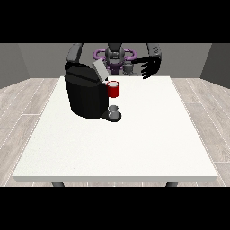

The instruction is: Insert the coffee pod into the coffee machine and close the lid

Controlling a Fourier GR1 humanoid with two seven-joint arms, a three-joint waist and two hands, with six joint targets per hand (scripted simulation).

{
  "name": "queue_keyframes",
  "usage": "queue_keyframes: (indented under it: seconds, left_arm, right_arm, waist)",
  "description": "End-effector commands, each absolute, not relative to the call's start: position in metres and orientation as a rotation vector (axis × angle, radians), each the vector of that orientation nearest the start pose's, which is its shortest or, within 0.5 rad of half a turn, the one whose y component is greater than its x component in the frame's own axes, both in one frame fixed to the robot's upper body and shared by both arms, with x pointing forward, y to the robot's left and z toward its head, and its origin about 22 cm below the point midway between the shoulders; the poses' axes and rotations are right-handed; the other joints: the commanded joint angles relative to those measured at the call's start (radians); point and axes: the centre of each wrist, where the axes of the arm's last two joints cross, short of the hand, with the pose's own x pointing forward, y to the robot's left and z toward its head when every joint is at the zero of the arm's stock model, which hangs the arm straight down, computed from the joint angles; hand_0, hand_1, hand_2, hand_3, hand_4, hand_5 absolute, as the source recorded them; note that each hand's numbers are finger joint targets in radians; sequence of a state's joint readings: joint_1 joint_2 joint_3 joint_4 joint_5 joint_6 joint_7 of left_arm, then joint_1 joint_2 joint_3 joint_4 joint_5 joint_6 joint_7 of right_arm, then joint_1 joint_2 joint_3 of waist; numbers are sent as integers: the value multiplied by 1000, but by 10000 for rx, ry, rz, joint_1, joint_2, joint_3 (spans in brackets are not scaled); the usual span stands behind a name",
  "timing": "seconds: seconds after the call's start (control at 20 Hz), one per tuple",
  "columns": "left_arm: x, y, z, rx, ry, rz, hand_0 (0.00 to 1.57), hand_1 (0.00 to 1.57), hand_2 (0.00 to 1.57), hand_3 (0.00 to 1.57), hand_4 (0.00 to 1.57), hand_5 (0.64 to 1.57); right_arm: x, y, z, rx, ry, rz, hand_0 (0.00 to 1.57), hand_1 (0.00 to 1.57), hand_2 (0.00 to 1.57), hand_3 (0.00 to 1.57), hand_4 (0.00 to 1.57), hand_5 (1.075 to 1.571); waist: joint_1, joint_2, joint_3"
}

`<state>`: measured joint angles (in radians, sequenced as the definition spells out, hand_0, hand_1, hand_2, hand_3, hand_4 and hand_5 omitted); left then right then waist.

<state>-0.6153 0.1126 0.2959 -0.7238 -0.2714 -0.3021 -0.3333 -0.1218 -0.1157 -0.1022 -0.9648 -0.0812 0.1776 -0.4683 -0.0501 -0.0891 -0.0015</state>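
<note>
White table [134, 143] bearing coffee machine [85, 94] at ten o'clock, lid [99, 69] raised for loading; hand at the view's right [150, 67] hovers, fingers spread.

A grey torso [115, 57] with purple rings is being shown. Grey arms [74, 52] are being ended by a black hand [150, 67].

The hand at the view's right [149, 68] hangs raised at the far edge, fingers spread. The other arm reaches down at far left, its hand hidden.
</note>
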Motion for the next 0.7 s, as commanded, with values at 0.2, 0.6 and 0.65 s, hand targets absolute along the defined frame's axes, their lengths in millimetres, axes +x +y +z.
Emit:
queue_keyframes:
  seconds: [0.2, 0.6, 0.65]
  left_arm:
    - [264, 300, -121, -1092, -13477, -1958, 0, 0, 0, 0, 342, 1571]
    - [233, 319, -132, -1170, -13165, -1479, 0, 0, 0, 0, 338, 1571]
    - [237, 324, -125, -1358, -13348, -1572, 0, 0, 0, 0, 317, 1571]
  right_arm:
    - [224, -201, -90, 1505, -15632, 1591, 0, 0, 0, 0, 183, 1571]
    - [258, -173, -5, 1428, -17224, 2424, 0, 0, 0, 0, 188, 1571]
    - [252, -184, -4, 1129, -17565, 2351, 0, 0, 0, 0, 200, 1571]
  waist:
    - [-203, -2334, -2]
    - [-116, -2587, 9]
    - [28, -2483, 13]
